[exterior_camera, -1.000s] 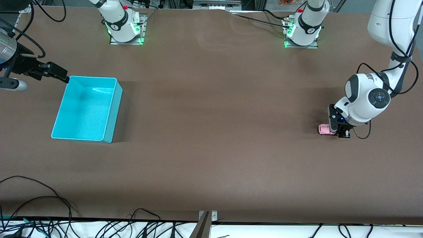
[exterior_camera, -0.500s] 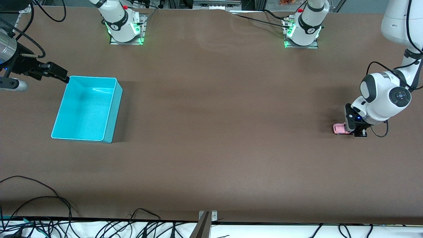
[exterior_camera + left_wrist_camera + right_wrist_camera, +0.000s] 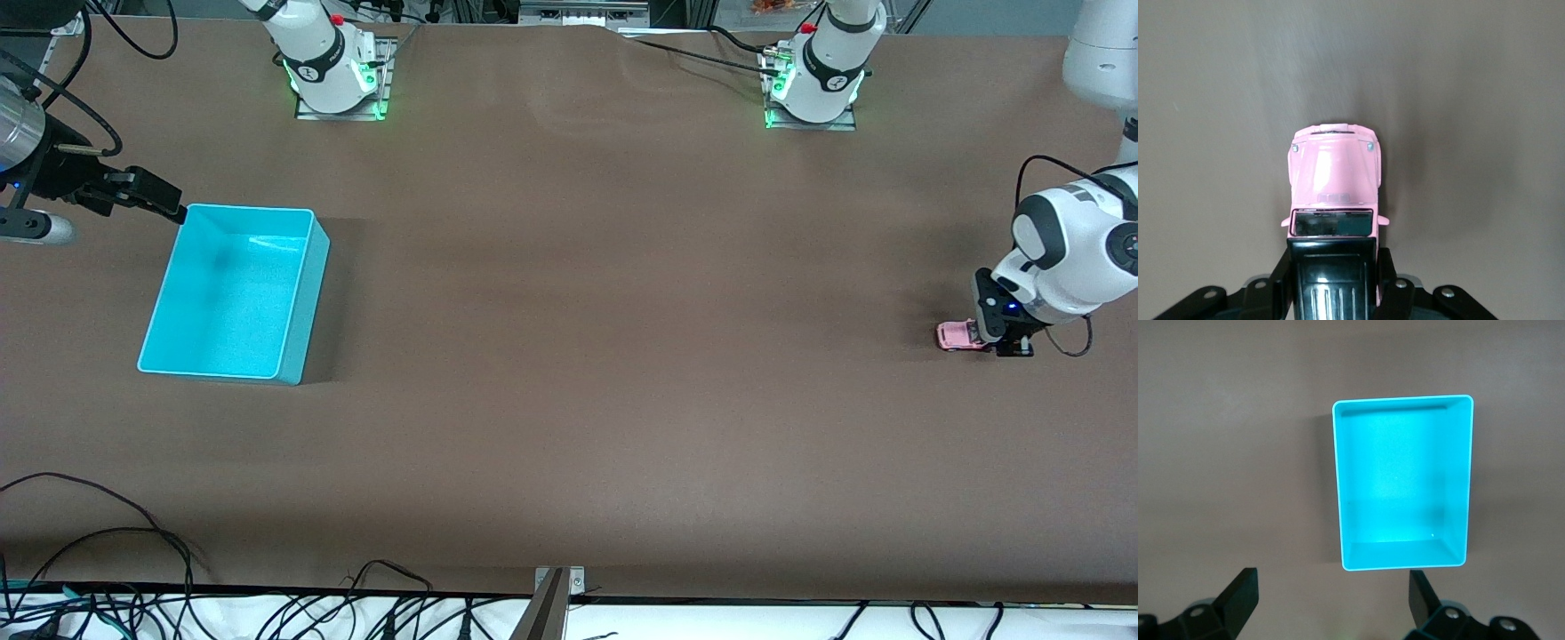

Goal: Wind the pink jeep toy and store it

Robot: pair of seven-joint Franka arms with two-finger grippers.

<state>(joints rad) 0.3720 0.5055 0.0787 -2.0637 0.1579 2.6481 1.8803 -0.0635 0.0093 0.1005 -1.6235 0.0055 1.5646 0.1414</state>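
Note:
The pink jeep toy (image 3: 957,336) rests on the brown table at the left arm's end; its pink hood and black roof show in the left wrist view (image 3: 1335,180). My left gripper (image 3: 1003,345) is shut on the jeep's black rear section, low at the table; in the left wrist view (image 3: 1335,287) its fingers clamp both sides. The cyan bin (image 3: 233,292) stands open and empty at the right arm's end, and shows in the right wrist view (image 3: 1402,480). My right gripper (image 3: 151,197) is open and empty, held above the table beside the bin, and waits.
Both arm bases (image 3: 331,71) (image 3: 813,80) stand at the table's edge farthest from the camera. Cables (image 3: 107,569) lie along the edge nearest the camera. A wide stretch of bare brown table (image 3: 605,311) lies between jeep and bin.
My left gripper has dragged the jeep along the table toward the left arm's end, away from the bin. The right arm and bin have not moved.

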